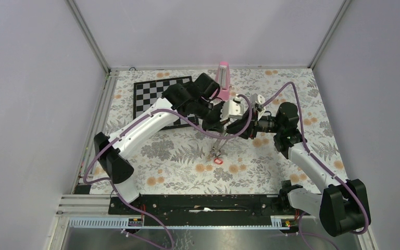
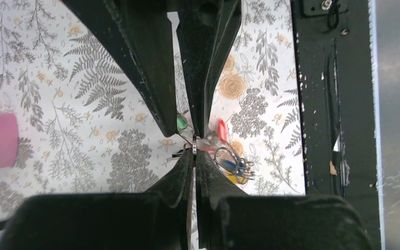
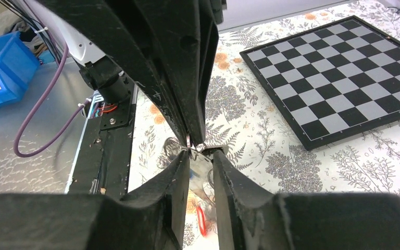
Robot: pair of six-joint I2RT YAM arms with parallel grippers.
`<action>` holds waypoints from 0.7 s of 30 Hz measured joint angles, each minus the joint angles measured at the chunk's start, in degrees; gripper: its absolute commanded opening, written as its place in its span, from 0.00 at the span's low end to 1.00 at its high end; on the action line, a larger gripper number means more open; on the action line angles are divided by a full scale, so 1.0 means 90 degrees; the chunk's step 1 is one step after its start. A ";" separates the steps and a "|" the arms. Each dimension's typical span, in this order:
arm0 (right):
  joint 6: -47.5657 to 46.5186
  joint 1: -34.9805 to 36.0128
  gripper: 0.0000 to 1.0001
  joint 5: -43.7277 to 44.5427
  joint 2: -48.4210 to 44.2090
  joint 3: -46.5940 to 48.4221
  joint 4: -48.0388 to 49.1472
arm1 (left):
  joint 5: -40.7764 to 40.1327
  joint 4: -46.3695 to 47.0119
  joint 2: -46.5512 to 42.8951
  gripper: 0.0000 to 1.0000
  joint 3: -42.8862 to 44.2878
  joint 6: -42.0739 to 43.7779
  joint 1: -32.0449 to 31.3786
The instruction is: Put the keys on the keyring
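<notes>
Grey floral cloth covers the table. One chessboard lies far left and one pink block stands behind the arms; neither serves the task. Two arms meet above mid-table, evidently so that one steadies the wire while the other works on it. The left gripper has its jaws pressed together, pinching the keyring and holding it raised off the table. The right gripper has its jaws slightly parted just beside that pinch, gripping nothing that can be made out. Four key tags are counted: a red tag hangs in the air with the bunch below, a green tag shows beside the fingers, and a blue tag and a yellow tag appear already threaded.
</notes>
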 measured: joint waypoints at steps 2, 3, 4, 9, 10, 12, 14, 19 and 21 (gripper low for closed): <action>-0.0022 -0.0002 0.37 -0.0002 -0.0007 0.0000 -0.0044 | -0.0308 -0.0338 0.0121 0.00 0.0325 0.0095 -0.0129; -0.0034 -0.0002 0.38 -0.0002 -0.0007 0.0000 -0.0053 | -0.0459 -0.0537 0.0204 0.00 0.0520 0.0141 -0.0185; -0.0036 -0.0002 0.40 -0.0002 -0.0007 0.0000 -0.0056 | -0.0554 -0.0639 0.0255 0.00 0.0629 0.0170 -0.0221; 0.0039 -0.0005 0.44 -0.0024 -0.0007 -0.0002 0.0017 | -0.1163 -0.1154 0.0457 0.03 0.1103 0.0306 -0.0469; 0.0083 -0.0007 0.44 -0.0046 -0.0007 -0.0005 0.0070 | -0.1304 -0.1243 0.0503 0.02 0.1197 0.0323 -0.0520; 0.0155 -0.0007 0.45 -0.0066 -0.0007 -0.0017 0.0192 | -0.1540 -0.1404 0.0605 0.01 0.1358 0.0355 -0.0624; 0.0233 -0.0007 0.45 -0.0078 -0.0005 -0.0056 0.0304 | -0.1722 -0.1540 0.0712 0.01 0.1508 0.0384 -0.0702; 0.0432 -0.0010 0.44 -0.0185 0.0049 -0.0192 0.0661 | -0.2113 -0.1763 0.0882 0.00 0.1722 0.0447 -0.0845; 0.0542 -0.0007 0.43 -0.0197 0.0085 -0.0260 0.0831 | -0.2188 -0.1792 0.0908 0.00 0.1763 0.0449 -0.0872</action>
